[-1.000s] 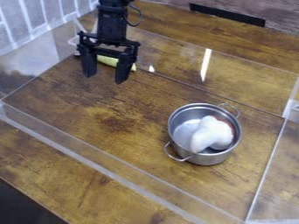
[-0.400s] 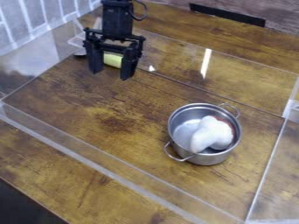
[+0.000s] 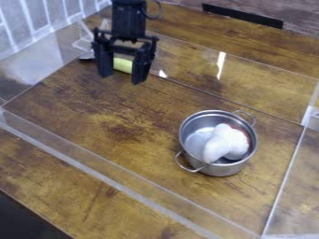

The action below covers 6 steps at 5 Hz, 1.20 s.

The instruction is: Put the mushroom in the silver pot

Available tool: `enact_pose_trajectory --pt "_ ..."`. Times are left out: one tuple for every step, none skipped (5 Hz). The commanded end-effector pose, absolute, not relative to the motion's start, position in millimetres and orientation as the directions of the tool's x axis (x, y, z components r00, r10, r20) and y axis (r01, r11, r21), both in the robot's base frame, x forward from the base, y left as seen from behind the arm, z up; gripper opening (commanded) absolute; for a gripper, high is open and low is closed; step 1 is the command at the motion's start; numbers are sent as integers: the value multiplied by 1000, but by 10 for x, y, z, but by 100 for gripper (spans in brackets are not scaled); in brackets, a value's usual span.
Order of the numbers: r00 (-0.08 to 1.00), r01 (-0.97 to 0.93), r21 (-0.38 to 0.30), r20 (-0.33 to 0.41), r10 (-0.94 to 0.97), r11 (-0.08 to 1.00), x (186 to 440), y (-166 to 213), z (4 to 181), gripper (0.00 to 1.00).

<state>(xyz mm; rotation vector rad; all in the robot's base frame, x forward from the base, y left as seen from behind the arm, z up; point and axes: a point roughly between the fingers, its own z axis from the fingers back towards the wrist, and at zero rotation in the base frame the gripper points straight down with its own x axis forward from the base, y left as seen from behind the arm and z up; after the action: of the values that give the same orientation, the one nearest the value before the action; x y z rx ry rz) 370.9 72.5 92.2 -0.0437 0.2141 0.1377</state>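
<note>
The hand hangs at about eleven o'clock in the view, near the far left part of the worktop. Its two dark fingers point down and stand spread apart, with nothing pinched between them. In the gap between the fingers a small yellowish-green thing shows on the wood behind; what it is cannot be told, nor whether the fingertips touch the wood. Above the fingers the black wrist and arm rise straight up to the top edge of the view.

Out from the hand toward four o'clock, well apart from it, the silver pot stands upright on the dark wooden planks. It is round and shiny, with one little handle at its near left rim and another at its far right rim. Inside it lies the mushroom, a pale whitish lump that fills much of the pot's bowl and rests against its inner wall.

A low clear barrier runs across the worktop from nine o'clock toward five o'clock, on the near side of the pot, and another clear wall rises at three o'clock. At ten o'clock, left of the hand, white upright bars stand beyond the worktop's edge. A bright streak of glare lies on the wood at about one o'clock.
</note>
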Motion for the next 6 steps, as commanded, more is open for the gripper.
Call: enact_pose_trajectory --pt "991 -38 -34 -127 33 999 3653 823 1306 100" --pt "991 43 -41 -122 -48 998 3583 855 1310 100" --pt "989 89 -54 -114 -95 995 3550 856 1297 100" --pt "992 57 -62 -106 -63 996 3553 787 1345 100" --pt "994 23 -68 -101 -30 997 3561 724 1385 100" --pt "995 20 -77 -97 -27 997 3517 626 1383 100"
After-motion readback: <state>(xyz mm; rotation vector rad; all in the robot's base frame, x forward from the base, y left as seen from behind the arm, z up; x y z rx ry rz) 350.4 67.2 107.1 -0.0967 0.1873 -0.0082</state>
